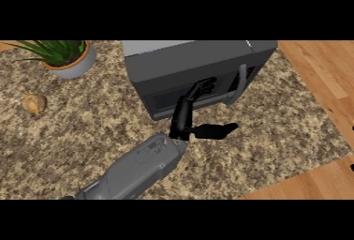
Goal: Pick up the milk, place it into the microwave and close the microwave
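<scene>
The speckled stone counter (83, 140) fills most of the head view, and a wooden floor (325, 79) shows past its right edge and at the near right corner.

On the far part of the counter, right of centre, stands the dark grey microwave (173, 61). Its door (166, 91) lies flush against the body, so it looks closed. The pale vertical door handle (240, 84) runs down the door's right side.

The milk is not visible on the counter. With the door shut, the view does not show whether it is inside.

A grey forearm (135, 171) rises from the near edge, left of centre, and slants far and right towards the microwave. It ends in the left hand (181, 123). The hand is released and grasps nothing: its fingers (198, 90) are straight and reach to the door's front, with the tips touching it just left of the handle. The thumb (216, 130) sticks out to the right, above the counter and clear of the microwave.

At the far left corner is a potted plant (55, 49) with long green leaves in a rounded pot (75, 66). Nearer, by the left edge and well apart from the microwave, lies a small brown rounded object (33, 103). What it is cannot be told.
</scene>
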You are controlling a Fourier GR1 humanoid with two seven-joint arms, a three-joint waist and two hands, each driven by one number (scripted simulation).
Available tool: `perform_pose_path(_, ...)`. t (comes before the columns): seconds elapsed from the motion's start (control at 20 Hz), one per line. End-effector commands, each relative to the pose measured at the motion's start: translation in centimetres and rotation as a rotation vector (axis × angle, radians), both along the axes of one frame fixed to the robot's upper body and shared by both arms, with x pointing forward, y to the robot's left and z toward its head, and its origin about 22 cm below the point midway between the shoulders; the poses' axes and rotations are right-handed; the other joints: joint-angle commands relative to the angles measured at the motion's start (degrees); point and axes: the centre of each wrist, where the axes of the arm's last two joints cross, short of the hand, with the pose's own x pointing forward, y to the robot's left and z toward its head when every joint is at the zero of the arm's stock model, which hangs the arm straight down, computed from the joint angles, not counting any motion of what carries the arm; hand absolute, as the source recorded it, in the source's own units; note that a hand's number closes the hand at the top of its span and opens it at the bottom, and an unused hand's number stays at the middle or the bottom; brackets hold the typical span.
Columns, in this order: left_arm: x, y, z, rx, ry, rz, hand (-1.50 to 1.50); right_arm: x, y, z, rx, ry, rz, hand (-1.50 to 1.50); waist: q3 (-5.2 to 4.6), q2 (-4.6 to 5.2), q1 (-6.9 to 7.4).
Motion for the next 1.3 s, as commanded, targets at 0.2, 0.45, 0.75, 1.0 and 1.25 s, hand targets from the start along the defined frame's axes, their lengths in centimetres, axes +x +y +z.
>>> perform_pose_path(0.2,1.8,0.0,1.8,-0.065,-0.005,0.107,-1.5,0.9,-0.6,2.9,-0.095,-0.095,-0.062,1.5,0.1,1.19,-0.41)
perform_pose_path(0.45,2.0,-0.4,2.3,-0.073,-0.02,0.1,-1.5,1.7,-0.5,3.4,-0.116,-0.104,-0.066,1.5,0.23,1.66,0.45)
perform_pose_path(0.75,2.3,-0.5,2.5,-0.091,-0.025,0.105,-1.5,2.2,0.0,4.0,-0.114,-0.121,-0.063,1.5,0.22,1.79,0.07)
perform_pose_path(1.0,2.3,-0.2,1.9,-0.094,-0.018,0.114,-1.5,2.7,-0.5,4.6,-0.138,-0.123,-0.079,1.5,0.26,2.23,-0.18)
perform_pose_path(1.25,2.1,-0.5,2.0,-0.107,-0.036,0.094,-1.5,3.9,1.2,-0.9,0.199,0.043,0.078,-1.5,0.61,2.84,0.75)
